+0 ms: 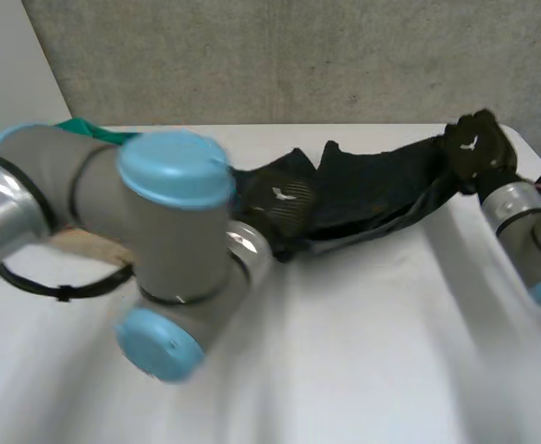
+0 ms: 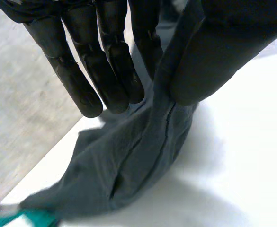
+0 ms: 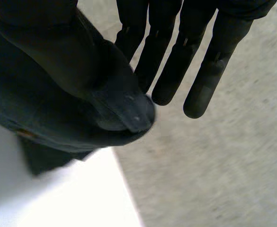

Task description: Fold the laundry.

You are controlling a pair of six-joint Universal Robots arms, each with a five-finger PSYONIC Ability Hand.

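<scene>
While left hand (image 1: pixel 287 199) and right hand (image 1: pixel 476 148) each pinch one end, the dark garment (image 1: pixel 381 178) stretches lengthwise between them.

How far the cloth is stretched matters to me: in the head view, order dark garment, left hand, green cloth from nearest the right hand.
1. dark garment: held in the right hand itself.
2. left hand: at the garment's other end, toward the middle.
3. green cloth: far left, at the back.
</scene>
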